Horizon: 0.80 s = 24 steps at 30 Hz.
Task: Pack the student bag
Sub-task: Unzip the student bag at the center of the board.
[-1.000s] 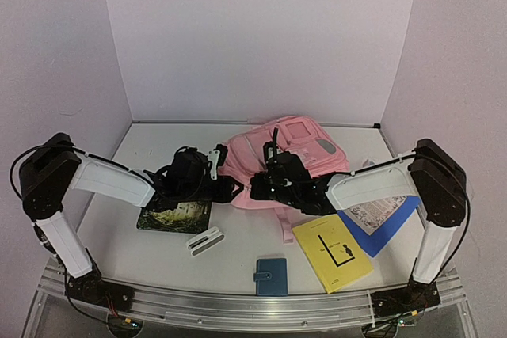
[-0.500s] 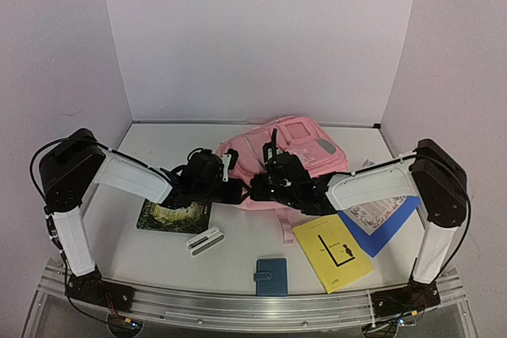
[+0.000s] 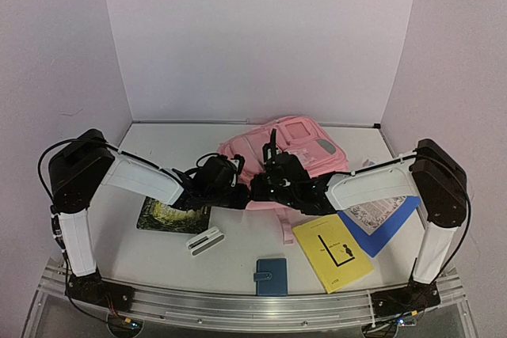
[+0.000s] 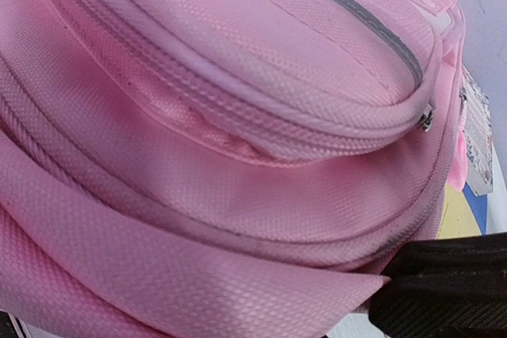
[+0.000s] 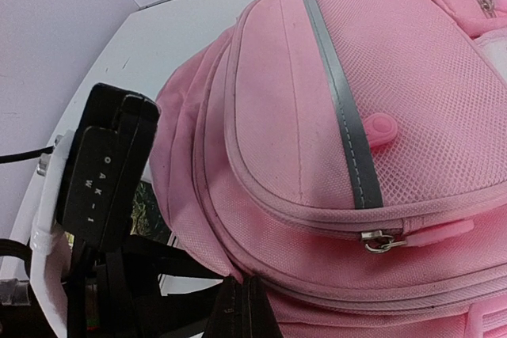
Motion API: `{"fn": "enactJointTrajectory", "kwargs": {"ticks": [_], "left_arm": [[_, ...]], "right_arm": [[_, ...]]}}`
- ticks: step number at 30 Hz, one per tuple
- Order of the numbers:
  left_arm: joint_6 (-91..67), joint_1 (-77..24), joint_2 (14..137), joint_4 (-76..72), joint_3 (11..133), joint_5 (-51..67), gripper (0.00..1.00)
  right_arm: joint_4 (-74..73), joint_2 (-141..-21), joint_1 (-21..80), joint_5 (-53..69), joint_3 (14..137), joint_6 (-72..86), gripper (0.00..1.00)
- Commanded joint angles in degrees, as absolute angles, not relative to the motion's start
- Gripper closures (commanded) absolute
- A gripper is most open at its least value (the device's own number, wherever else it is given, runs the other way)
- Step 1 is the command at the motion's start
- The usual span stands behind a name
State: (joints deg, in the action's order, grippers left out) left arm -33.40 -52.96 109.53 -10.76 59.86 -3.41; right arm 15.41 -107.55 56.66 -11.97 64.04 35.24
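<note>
Right pincer (image 5: pixel 242 307) grips the student bag (image 5: pixel 317 116); for left pincer (image 3: pixel 236 191) I cannot tell.

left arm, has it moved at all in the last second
Yes. In the top view the left arm has swung right, its head leaving the green book, which stayed put, and closing on the bag.

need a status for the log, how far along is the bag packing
Done: nothing packed; the yellow book, blue wallet and dark book lie on the table. In hand: the right claw pinches the near edge of the student bag, left claw beside it. Left: unzip the bag and load everything.
</note>
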Motion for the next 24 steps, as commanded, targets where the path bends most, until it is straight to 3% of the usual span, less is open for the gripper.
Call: {"fn": "enactJointTrajectory", "kwargs": {"ticks": [1, 10, 24], "left_arm": [[-34.5, -52.7, 110.0, -8.9, 62.4, -9.2, 0.81], [-36.7, -52.6, 107.0, -8.9, 60.6, -12.2, 0.99], [-37.5, -47.6, 98.2, -0.4, 56.5, -14.6, 1.0]], "right_arm": [[20.6, -105.4, 57.9, -12.6, 67.3, 36.5, 1.0], [20.4, -104.8, 58.0, -14.6, 65.5, 36.5, 1.0], [18.5, -100.5, 58.3, -16.7, 59.7, 33.9, 1.0]]}}
